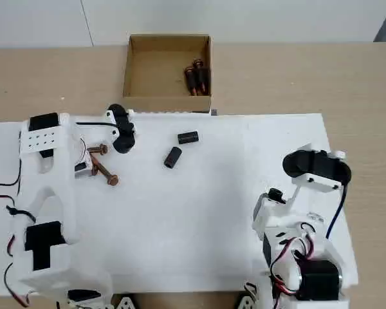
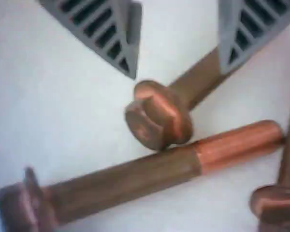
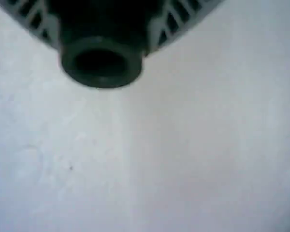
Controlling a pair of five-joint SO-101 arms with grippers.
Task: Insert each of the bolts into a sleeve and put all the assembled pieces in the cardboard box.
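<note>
Since our right gripper (image 3: 101,26) is closed on a short black cylindrical sleeve (image 3: 101,67), its open bore facing out over the white sheet (image 1: 199,219), we judge the step in hand to be the left arm's: picking up a bolt to feed into that sleeve. Our left gripper (image 2: 180,65) hangs near the sheet's left edge with its grey ribbed fingers (image 2: 111,34) spread wide and holding nothing. Between them lies a copper-coloured hex-head bolt (image 2: 157,121), its shaft running up to one finger and its head resting against the shaft of a second bolt (image 2: 135,179) that lies across it; a third bolt (image 2: 275,203) sits just beside these. We would centre the jaws on the first bolt's shaft rather than its head, grip close to the head so the plain end stays free for the sleeve, and lift straight up so the head clears the second bolt without dragging it. A loose black sleeve (image 1: 188,137) and a second loose sleeve (image 1: 173,157) wait near the sheet's far edge. Just beyond that edge, on the wooden table (image 1: 276,77), the brown cardboard box (image 1: 126,64) already holds some assembled pieces (image 1: 197,76).
</note>
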